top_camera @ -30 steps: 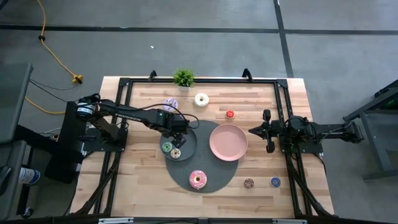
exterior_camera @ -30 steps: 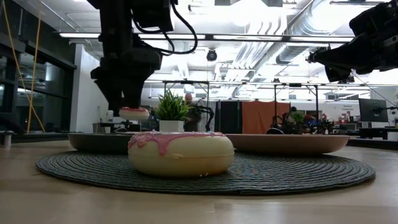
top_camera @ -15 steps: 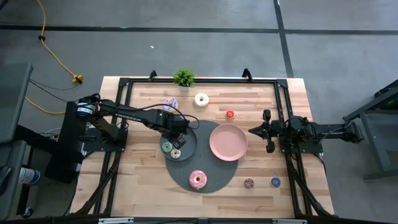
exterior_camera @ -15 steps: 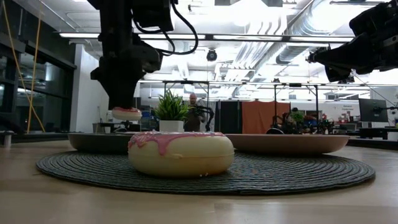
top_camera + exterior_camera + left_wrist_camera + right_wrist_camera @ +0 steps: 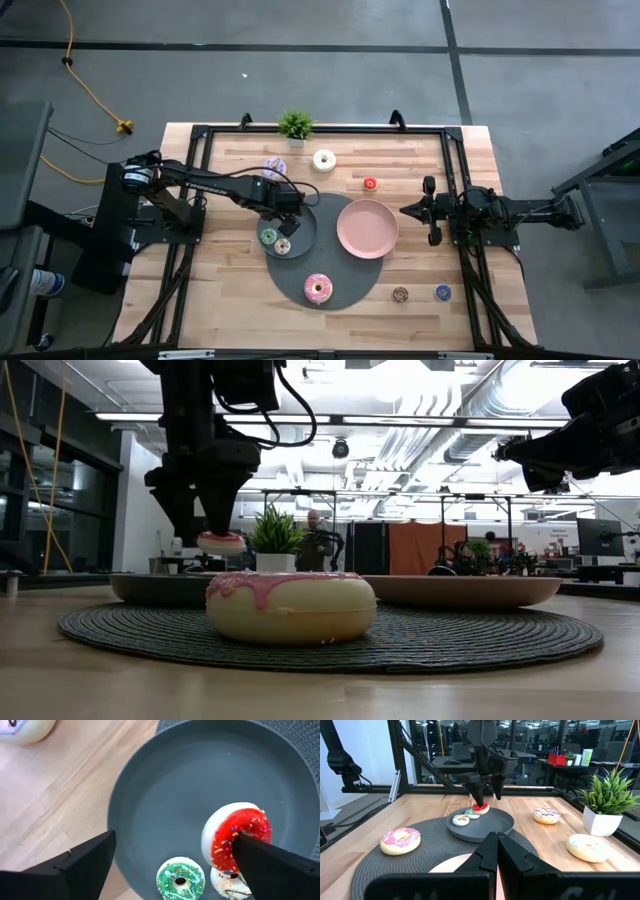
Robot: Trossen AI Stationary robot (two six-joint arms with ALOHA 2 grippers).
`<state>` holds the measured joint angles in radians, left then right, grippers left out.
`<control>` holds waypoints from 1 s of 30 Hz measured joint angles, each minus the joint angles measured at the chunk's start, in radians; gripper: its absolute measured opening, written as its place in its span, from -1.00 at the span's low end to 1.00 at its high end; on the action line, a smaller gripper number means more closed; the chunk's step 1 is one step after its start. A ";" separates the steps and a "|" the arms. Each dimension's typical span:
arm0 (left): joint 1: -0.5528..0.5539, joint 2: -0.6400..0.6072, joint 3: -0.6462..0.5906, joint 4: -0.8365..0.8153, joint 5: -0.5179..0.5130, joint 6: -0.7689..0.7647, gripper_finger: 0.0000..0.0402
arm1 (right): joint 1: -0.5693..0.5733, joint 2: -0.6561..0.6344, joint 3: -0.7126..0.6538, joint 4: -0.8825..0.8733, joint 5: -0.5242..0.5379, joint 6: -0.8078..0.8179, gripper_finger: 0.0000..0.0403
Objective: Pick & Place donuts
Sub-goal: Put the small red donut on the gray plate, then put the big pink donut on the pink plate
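Surface (image 5: 230, 300): pale wooden planks, edged by a black frame.
Round mat (image 5: 345, 290): dark grey, woven, lying at the middle of the surface.
Grey plate (image 5: 308, 232): round, dark, resting on the mat's far left part.
Pink plate (image 5: 367, 228): round, just beside the grey plate, on the mat's right edge.
Potted plant (image 5: 295, 125): small, green, in a white pot, upright at the far edge of the surface.
Yellow cable (image 5: 85, 85): trailing across the grey floor (image 5: 300, 60) beyond the surface's left side.
Person (image 5: 312, 525): standing far off in the room behind.
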<state>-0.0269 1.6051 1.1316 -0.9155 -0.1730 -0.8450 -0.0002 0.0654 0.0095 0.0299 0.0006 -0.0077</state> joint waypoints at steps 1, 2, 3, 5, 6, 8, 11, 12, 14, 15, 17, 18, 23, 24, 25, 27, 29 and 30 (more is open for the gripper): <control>0.000 0.000 0.000 0.000 -0.002 -0.006 0.92 | 0.000 0.000 0.000 0.000 0.000 0.000 -1.00; 0.000 0.000 0.000 0.000 -0.002 -0.013 0.93 | 0.000 0.000 0.000 0.000 0.000 0.000 -1.00; 0.000 0.000 0.000 0.000 -0.001 -0.019 0.93 | 0.000 0.000 0.000 0.000 0.000 0.000 -1.00; 0.000 0.000 0.000 0.000 -0.001 -0.024 0.93 | 0.000 0.000 0.000 0.000 0.000 0.000 -1.00; 0.000 0.000 0.000 0.000 -0.001 -0.025 0.93 | 0.000 0.000 0.000 0.000 0.000 0.000 -1.00; 0.000 0.000 0.000 -0.001 -0.001 -0.032 0.93 | 0.000 0.000 0.000 0.000 0.000 0.000 -1.00; 0.000 0.000 0.000 0.001 0.012 -0.068 0.93 | 0.000 0.000 0.000 0.000 0.000 0.000 -1.00; 0.000 0.000 0.000 0.002 0.026 -0.087 0.93 | 0.000 0.000 0.000 0.000 0.000 0.000 -1.00; 0.000 0.000 0.000 0.009 0.064 -0.137 0.93 | 0.000 0.000 0.000 0.000 0.000 0.000 -1.00; 0.000 0.000 0.000 0.010 0.086 -0.171 0.93 | 0.000 0.000 0.000 0.000 0.000 0.000 -1.00; 0.000 0.000 0.000 0.021 0.137 -0.240 0.90 | 0.000 0.000 0.000 0.000 0.000 0.000 -1.00; 0.000 0.000 0.000 0.029 0.166 -0.272 0.88 | 0.000 0.000 0.000 0.000 0.000 0.000 -1.00; 0.001 0.000 0.000 0.060 0.243 -0.313 0.71 | 0.000 0.000 0.000 0.000 0.000 0.000 -1.00; 0.001 0.000 0.000 0.056 0.239 -0.313 0.68 | 0.000 0.000 0.000 0.000 0.000 0.000 -1.00; 0.001 0.000 0.000 0.053 0.233 -0.313 0.66 | 0.000 0.000 0.000 0.000 0.000 0.000 -1.00; 0.001 0.000 0.000 0.041 0.219 -0.316 0.62 | 0.000 0.000 0.000 0.000 0.000 0.000 -1.00; 0.001 0.000 0.000 0.033 0.211 -0.316 0.60 | 0.000 0.000 0.000 0.000 0.000 0.000 -1.00; 0.001 0.000 0.000 0.033 0.209 -0.315 0.59 | 0.000 0.000 0.000 0.000 0.000 0.000 -1.00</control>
<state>-0.0257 1.6051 1.1313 -0.8826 0.0361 -1.1599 0.0002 0.0650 0.0094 0.0296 0.0006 -0.0078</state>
